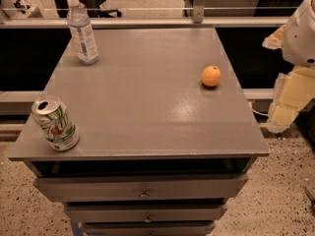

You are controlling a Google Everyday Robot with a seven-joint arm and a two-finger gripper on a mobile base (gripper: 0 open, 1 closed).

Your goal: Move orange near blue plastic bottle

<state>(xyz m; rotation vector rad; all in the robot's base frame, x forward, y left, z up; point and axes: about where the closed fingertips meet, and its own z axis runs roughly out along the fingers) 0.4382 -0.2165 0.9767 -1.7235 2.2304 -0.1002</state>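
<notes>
The orange is small and round and sits on the grey cabinet top, right of the middle. The blue plastic bottle stands upright at the far left corner, clear bluish with a white cap and a pale label. My gripper hangs at the right edge of the view, beyond the cabinet's right side, to the right of the orange and apart from it. It holds nothing that I can see. The white arm is above it.
A white-green soda can, opened, stands at the near left corner of the top. Drawers run down the cabinet's front. A rail and a dark gap lie behind the cabinet. Speckled floor surrounds it.
</notes>
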